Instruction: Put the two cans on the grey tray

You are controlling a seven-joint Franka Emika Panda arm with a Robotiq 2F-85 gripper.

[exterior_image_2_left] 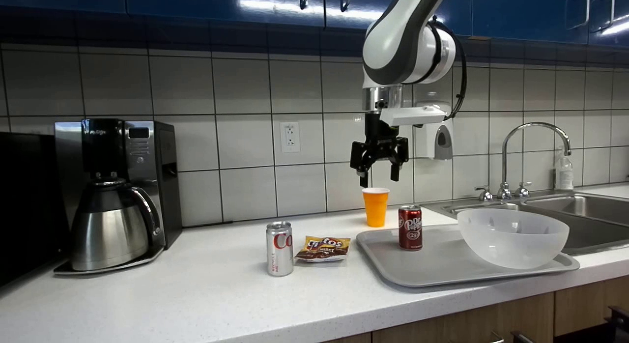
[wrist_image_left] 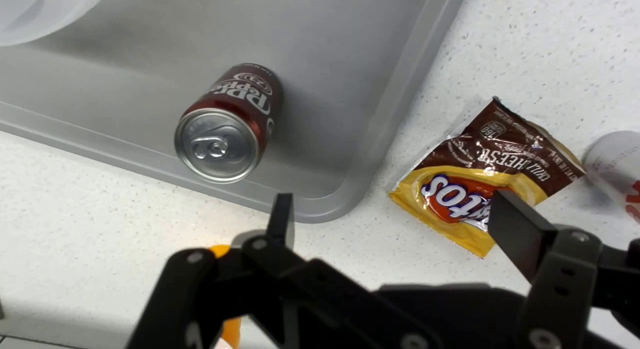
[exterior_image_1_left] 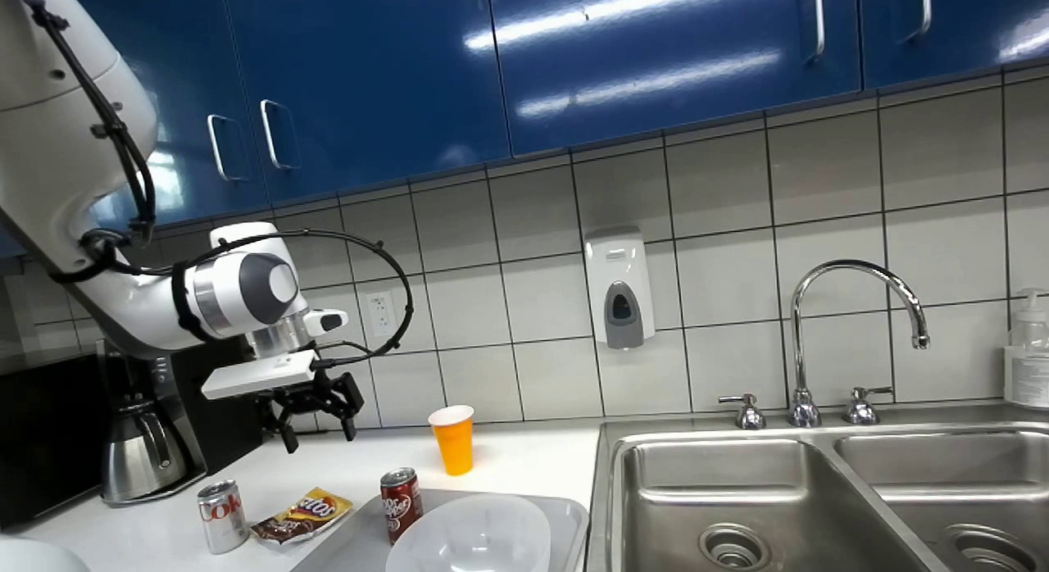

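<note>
A dark red can [exterior_image_1_left: 401,506] stands upright on the grey tray [exterior_image_1_left: 348,546]. The can also shows in an exterior view [exterior_image_2_left: 410,227] and in the wrist view [wrist_image_left: 235,119], near a corner of the tray [wrist_image_left: 325,139]. A silver can with red letters [exterior_image_2_left: 279,249] stands upright on the counter, off the tray; it also shows in an exterior view [exterior_image_1_left: 221,519] and is cut off at the right edge of the wrist view [wrist_image_left: 615,164]. My gripper [exterior_image_2_left: 379,181] is open and empty, high above the counter; its fingers are spread wide in the wrist view [wrist_image_left: 390,204].
A chip bag [exterior_image_2_left: 323,249] lies between the silver can and the tray. An orange cup [exterior_image_2_left: 376,208] stands behind the tray, partly hidden by the gripper in the wrist view. A translucent bowl [exterior_image_2_left: 513,240] sits on the tray. A coffee maker [exterior_image_2_left: 113,205] and sink [exterior_image_1_left: 721,465] flank the counter.
</note>
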